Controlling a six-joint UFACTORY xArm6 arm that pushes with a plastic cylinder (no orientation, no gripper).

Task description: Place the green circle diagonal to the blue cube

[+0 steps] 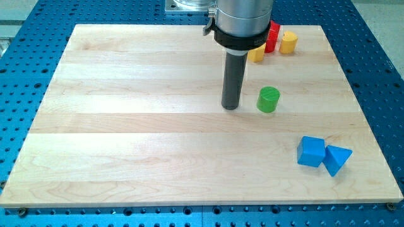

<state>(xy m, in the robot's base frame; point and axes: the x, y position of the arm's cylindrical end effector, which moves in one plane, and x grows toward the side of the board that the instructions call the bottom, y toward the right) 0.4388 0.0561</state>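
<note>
The green circle point(268, 99) is a short green cylinder standing on the wooden board, right of centre. The blue cube point(311, 151) sits at the lower right, touching a blue triangular block point(336, 159) on its right. My tip point(231, 107) rests on the board just left of the green circle, with a small gap between them. The blue cube lies below and to the right of the green circle.
A red block point(273, 36), a yellow cylinder point(288, 42) and a yellow block point(256, 53) partly hidden behind the rod cluster at the view's top right. The wooden board point(126, 126) lies on a blue perforated table.
</note>
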